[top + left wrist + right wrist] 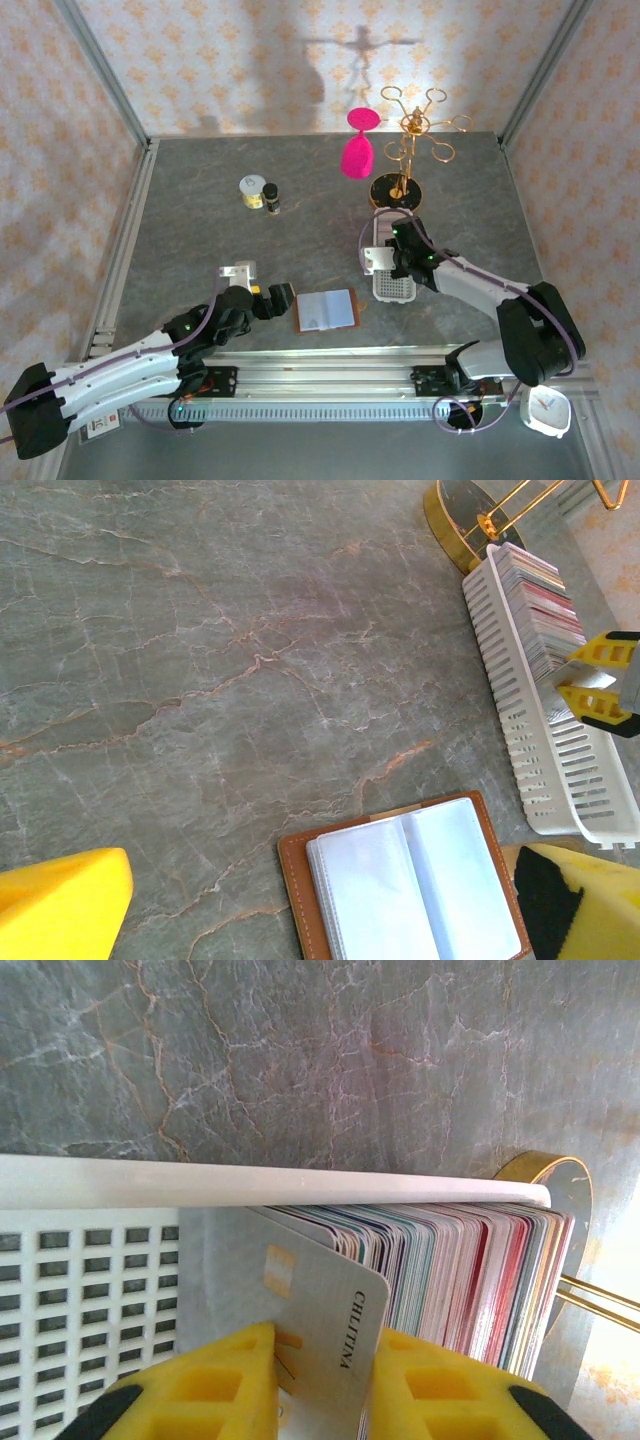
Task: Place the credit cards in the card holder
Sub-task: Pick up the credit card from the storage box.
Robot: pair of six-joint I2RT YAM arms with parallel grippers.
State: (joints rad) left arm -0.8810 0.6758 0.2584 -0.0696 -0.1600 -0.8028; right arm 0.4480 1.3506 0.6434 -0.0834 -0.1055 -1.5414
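Note:
The card holder lies open on the table, a brown leather cover with pale clear pockets facing up. My left gripper hovers at its left edge, open wide, the yellow fingers either side of it and nothing between them. The credit cards stand packed on edge in a long white perforated tray. My right gripper reaches into the tray, its yellow fingers close on both sides of one pale grey card that leans out of the stack. A gap still shows between the fingers.
A gold wire stand on a round base sits just beyond the tray, with a pink glass beside it. Two small jars stand at mid-left. A white clock lies by the near right corner.

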